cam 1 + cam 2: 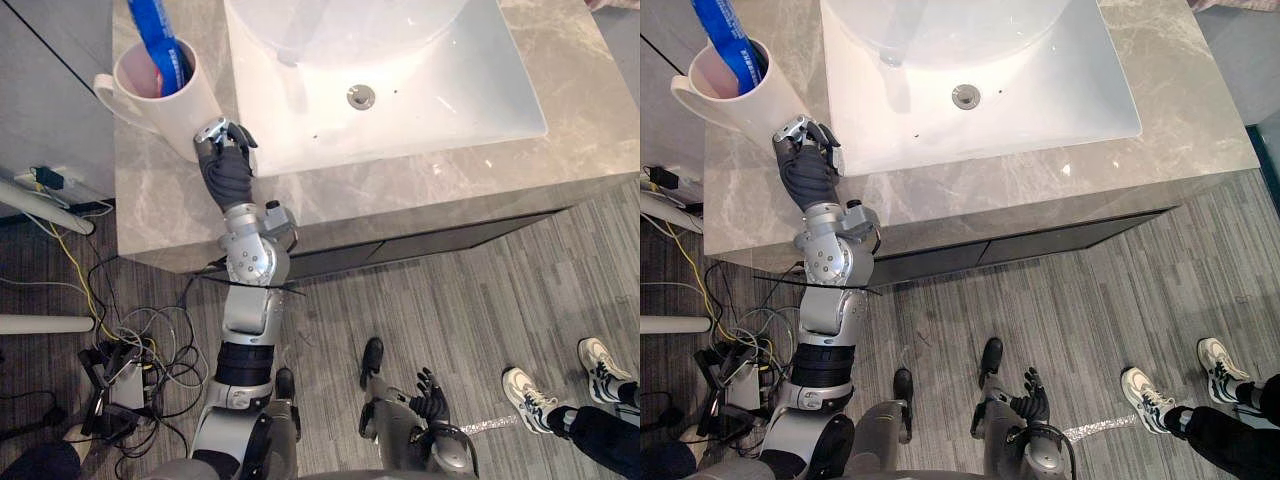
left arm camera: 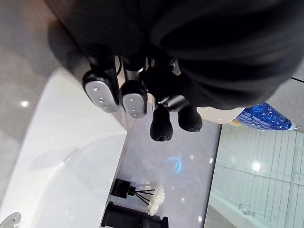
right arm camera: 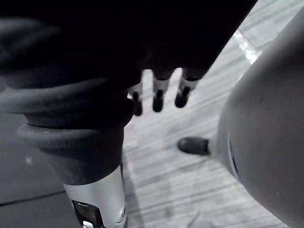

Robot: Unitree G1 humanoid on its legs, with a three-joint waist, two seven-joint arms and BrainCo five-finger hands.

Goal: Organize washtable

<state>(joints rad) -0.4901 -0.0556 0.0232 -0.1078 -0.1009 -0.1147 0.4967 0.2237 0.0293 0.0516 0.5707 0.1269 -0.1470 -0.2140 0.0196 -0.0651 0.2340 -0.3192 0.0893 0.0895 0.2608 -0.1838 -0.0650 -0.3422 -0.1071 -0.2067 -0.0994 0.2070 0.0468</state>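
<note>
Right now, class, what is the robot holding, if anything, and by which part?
The left hand appears closed beside the white mug at its lower wall, not holding it. The right hand holds nothing.

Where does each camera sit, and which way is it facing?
Left eye: on the head, looking down on counter, sink and mug; left hand at the mug, right hand low over the floor.
Right eye: beside it, same scene and both hands.
Left wrist: along the left hand, across the sink.
Right wrist: along the right hand, down at the floor.
Shared: eyes and left wrist show sink and mug.
</note>
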